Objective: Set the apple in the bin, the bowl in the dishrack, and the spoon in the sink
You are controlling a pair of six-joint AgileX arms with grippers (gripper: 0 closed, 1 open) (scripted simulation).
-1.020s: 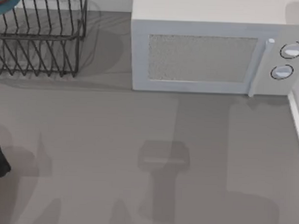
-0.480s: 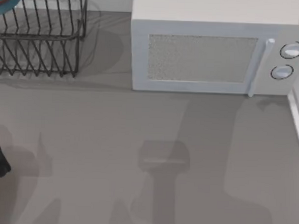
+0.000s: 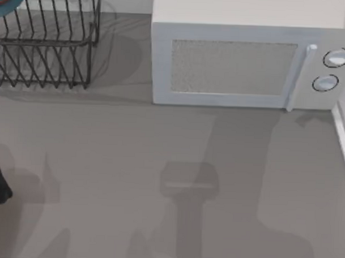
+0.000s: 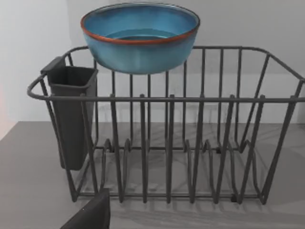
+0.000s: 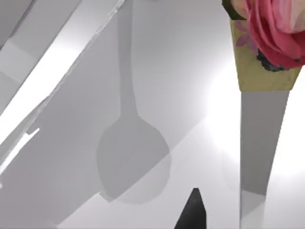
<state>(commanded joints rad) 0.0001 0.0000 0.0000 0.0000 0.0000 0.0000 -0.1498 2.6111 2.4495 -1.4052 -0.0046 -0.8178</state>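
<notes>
The bowl (image 4: 139,37) sits upright at the back of the dishrack (image 4: 167,143), high among its wires, beside a dark utensil cup (image 4: 70,114). From above, the rack (image 3: 48,42) stands at the grey table's (image 3: 103,160) back left, a microwave (image 3: 243,52) to its right. Whether either gripper's jaws are apart or together I cannot tell

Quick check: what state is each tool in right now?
Left tool: cannot be told.
Right tool: cannot be told.

Grey microwave (image 3: 243,63) on table (image 3: 131,161); pink flower (image 5: 274,28).
</notes>
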